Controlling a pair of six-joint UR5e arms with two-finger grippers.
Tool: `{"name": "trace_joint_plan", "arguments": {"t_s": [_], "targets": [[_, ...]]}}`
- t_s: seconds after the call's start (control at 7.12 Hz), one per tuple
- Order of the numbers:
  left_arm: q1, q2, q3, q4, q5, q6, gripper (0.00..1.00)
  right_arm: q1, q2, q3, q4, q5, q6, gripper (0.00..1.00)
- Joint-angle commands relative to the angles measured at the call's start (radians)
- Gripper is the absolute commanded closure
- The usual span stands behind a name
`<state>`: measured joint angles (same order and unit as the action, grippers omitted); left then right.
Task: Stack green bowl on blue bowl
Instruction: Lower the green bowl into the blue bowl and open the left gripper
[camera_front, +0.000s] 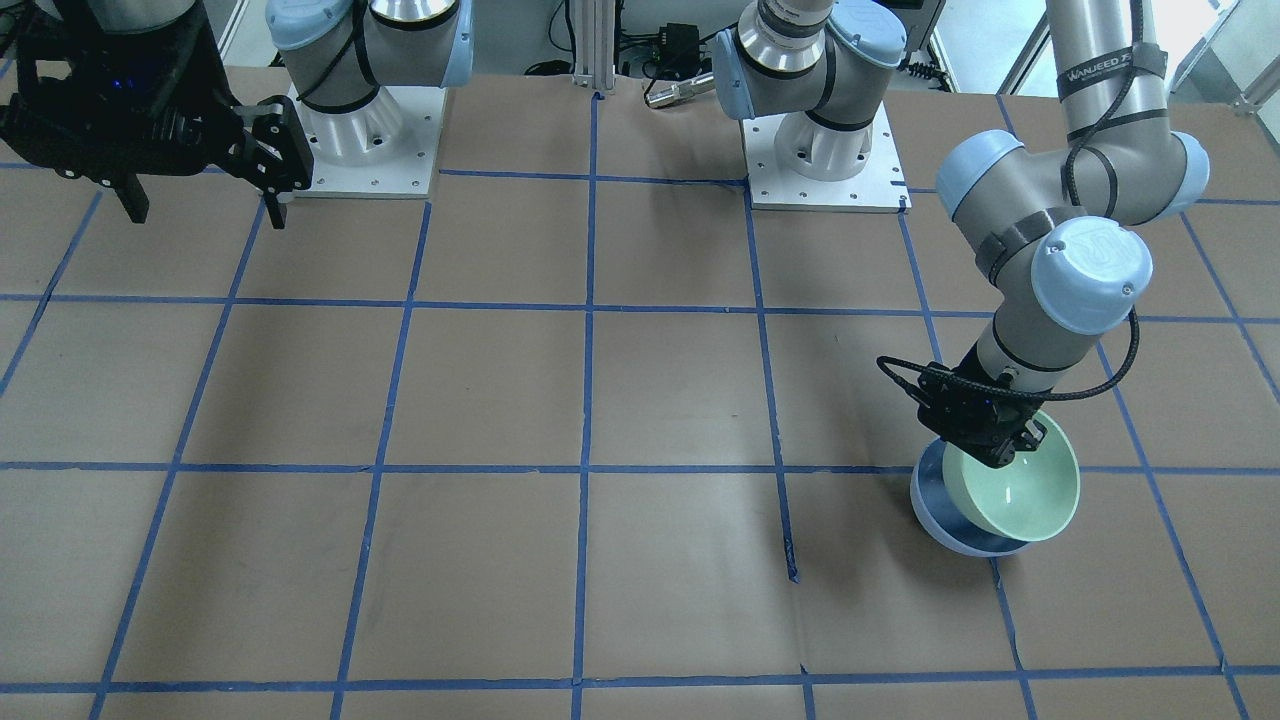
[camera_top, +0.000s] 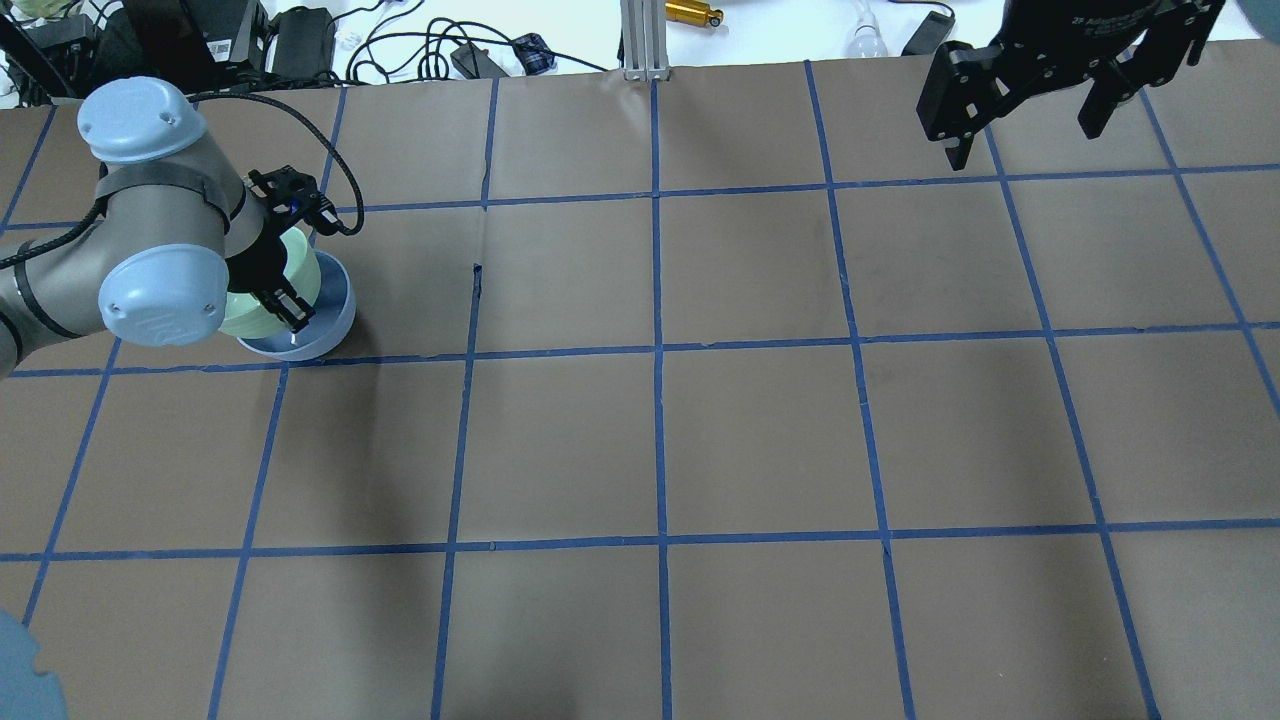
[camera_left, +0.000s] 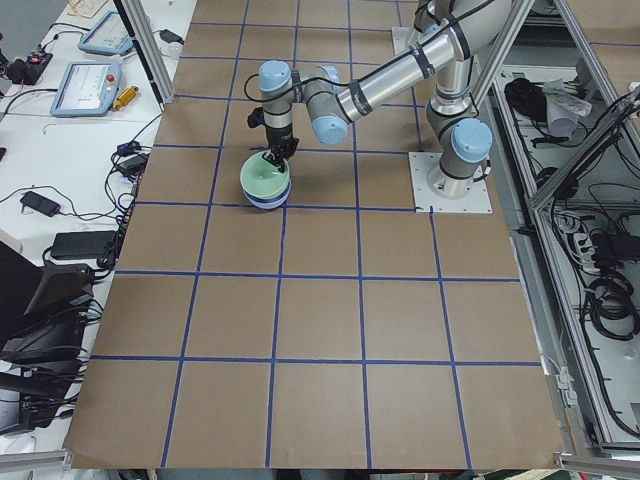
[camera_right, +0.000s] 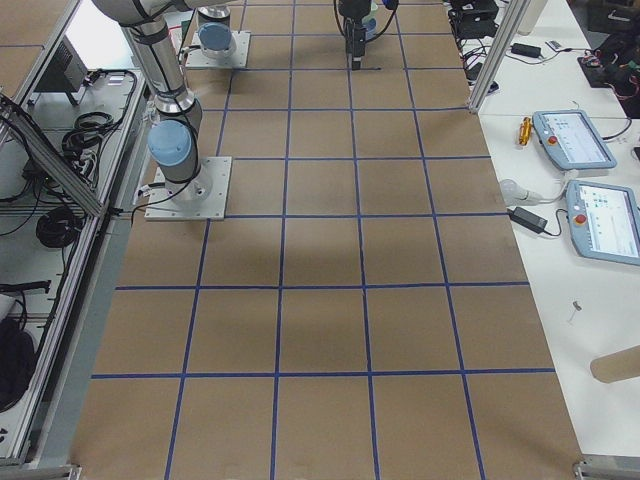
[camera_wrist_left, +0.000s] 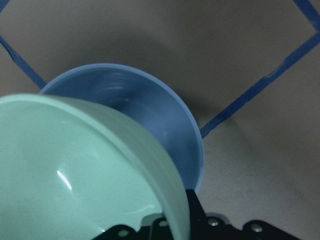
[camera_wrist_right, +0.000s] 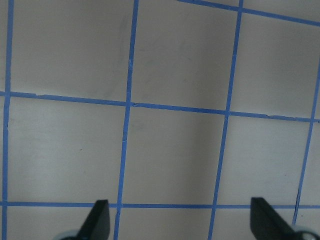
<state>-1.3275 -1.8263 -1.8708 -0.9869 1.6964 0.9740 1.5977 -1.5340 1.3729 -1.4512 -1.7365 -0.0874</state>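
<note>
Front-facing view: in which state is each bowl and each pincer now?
Glossy round mint-green bowl: tilted, held by its rim over the blue one.
Glossy round pale blue bowl: upright on the table.
Left pincer: shut on the green bowl's rim.
Right pincer: open, empty.

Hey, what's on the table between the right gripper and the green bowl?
Between the right gripper and the green bowl, only bare table with blue tape lines, in the overhead view.
</note>
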Motion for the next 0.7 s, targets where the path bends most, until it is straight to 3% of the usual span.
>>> {"name": "trace_joint_plan", "arguments": {"t_s": [0.0, 0.28, 0.56], "targets": [[-0.004, 0.002, 0.001, -0.004, -0.004, -0.003, 0.0, 0.001, 0.0, 0.0, 0.0, 0.0, 0.0, 0.0], [-0.007, 0.031, 0.021, -0.038, -0.029, -0.004, 0.0, 0.001, 0.0, 0.0, 0.0, 0.0, 0.0, 0.0], [-0.012, 0.067, 0.121, -0.233, -0.081, -0.144, 0.0, 0.001, 0.0, 0.0, 0.0, 0.0, 0.0, 0.0]]}}
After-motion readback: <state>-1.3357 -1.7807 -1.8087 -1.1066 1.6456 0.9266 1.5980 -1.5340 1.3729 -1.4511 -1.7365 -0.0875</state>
